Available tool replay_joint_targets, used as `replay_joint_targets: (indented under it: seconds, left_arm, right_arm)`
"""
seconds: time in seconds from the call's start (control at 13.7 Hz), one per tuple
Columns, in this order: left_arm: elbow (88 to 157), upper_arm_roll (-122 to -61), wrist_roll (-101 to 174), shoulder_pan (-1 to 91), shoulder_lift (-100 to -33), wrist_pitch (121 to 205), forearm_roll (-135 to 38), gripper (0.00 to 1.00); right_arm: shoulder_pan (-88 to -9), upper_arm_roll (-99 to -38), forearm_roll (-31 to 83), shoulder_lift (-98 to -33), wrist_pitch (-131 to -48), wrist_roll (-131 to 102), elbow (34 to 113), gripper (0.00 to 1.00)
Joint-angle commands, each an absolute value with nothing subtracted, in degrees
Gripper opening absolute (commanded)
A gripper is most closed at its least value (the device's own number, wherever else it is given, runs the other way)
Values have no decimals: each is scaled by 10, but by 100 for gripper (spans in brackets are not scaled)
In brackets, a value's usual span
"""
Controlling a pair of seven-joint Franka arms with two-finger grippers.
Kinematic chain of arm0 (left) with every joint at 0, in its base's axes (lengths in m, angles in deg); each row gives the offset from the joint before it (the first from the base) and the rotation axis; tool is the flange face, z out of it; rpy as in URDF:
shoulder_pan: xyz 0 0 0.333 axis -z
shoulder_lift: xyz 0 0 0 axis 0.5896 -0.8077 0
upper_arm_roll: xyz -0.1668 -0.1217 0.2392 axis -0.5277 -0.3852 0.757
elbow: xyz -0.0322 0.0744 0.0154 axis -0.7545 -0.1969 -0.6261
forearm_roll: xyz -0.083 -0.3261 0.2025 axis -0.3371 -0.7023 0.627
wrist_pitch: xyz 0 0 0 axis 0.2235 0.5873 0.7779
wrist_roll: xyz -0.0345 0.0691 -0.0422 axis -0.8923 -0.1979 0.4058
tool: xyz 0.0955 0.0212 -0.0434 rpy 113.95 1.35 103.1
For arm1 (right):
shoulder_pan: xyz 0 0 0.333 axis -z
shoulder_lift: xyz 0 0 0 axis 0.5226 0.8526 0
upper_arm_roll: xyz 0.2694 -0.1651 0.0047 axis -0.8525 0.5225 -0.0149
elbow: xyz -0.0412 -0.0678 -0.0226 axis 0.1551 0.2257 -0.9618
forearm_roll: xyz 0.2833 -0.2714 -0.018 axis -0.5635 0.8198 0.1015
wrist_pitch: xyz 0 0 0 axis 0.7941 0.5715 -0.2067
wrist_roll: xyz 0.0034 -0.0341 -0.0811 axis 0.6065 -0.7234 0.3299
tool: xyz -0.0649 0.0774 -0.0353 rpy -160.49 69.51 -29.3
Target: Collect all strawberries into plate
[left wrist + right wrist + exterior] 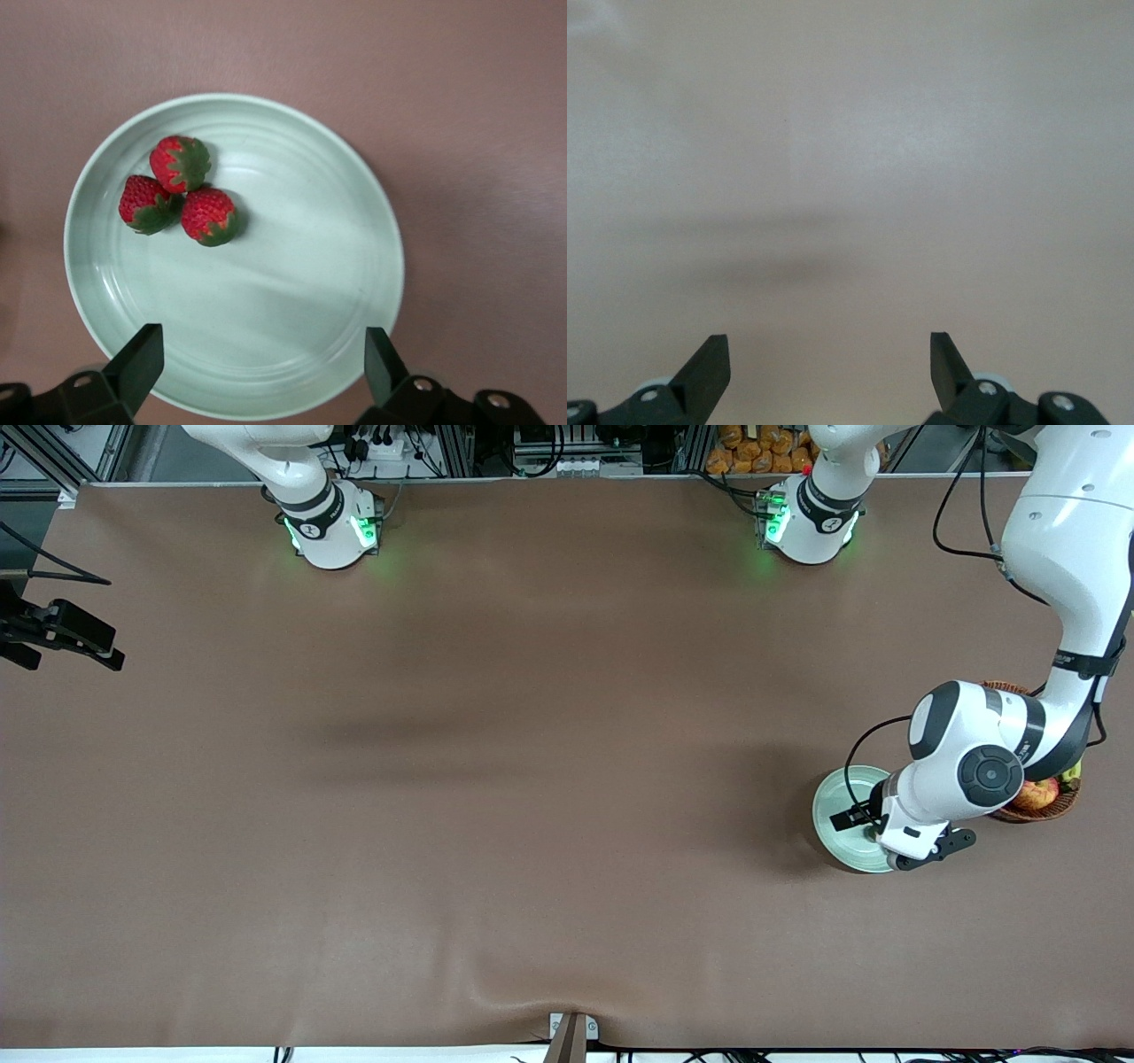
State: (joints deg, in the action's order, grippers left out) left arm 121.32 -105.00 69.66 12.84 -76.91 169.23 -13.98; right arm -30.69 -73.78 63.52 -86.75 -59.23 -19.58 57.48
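Three strawberries point(180, 163) point(143, 204) point(209, 215) lie touching one another inside the pale green plate point(292, 266), close to its rim. The plate point(840, 802) sits on the brown table at the left arm's end, partly covered by the left arm's hand. My left gripper point(261, 341) hangs open above the plate with nothing between its fingers. In the right wrist view my right gripper point(828, 350) is open and empty over bare table.
A brown wicker basket point(1059, 808) holding a red-yellow apple point(1036, 794) stands right beside the plate, mostly under the left arm. A dark piece of equipment point(62, 636) juts in at the table's edge at the right arm's end.
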Motion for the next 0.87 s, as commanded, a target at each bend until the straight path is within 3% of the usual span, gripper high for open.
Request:
replay_joint_targets:
  seconds: [0.0, 0.36, 0.8]
  left_arm:
    - [1220, -1062, 697, 130, -731, 1686, -143, 100]
    - [1192, -1082, 661, 129, -690, 1659, -145, 100]
    - [1043, -1095, 571, 121, -680, 1508, -200, 100]
  right_arm:
    - [-297, -747, 646, -869, -599, -191, 579, 100]
    - [-295, -746, 641, -868, -599, -188, 578, 100]
    - [-293, -746, 642, -868, -597, -188, 580, 100]
